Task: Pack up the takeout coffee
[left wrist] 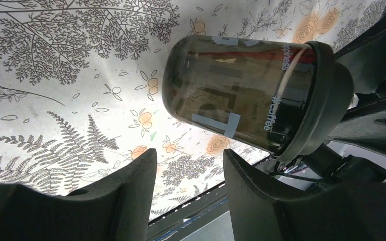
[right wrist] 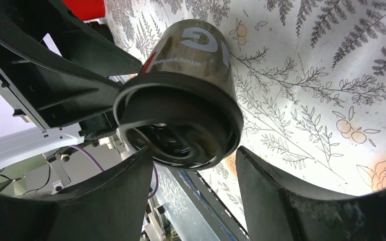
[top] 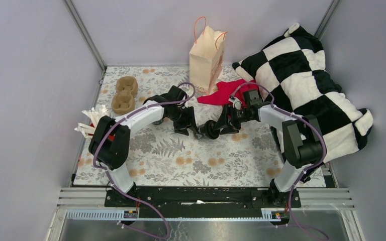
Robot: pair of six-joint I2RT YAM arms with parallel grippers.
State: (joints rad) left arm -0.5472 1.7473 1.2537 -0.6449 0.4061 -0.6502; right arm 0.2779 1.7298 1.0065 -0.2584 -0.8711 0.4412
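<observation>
The takeout coffee point(top: 211, 129), a small black cup with a black lid, appears to lie on its side on the floral cloth between my two grippers. In the left wrist view the cup point(left wrist: 241, 95) shows side on, lid to the right, just beyond my left gripper point(left wrist: 188, 153), which is open with only cloth between its fingers. My right gripper point(right wrist: 195, 150) is open too. The cup's lid point(right wrist: 181, 120) faces it, just past the fingertips and close to the left finger. From above, the left gripper point(top: 193, 129) and right gripper point(top: 224, 125) flank the cup.
A paper bag point(top: 207, 57) stands upright at the back centre, with a red cloth point(top: 223, 93) in front of it. A brown cardboard cup tray point(top: 124, 94) and a red cup of white straws point(top: 93, 123) sit at the left. A checked black-and-white cushion point(top: 306, 85) fills the right side.
</observation>
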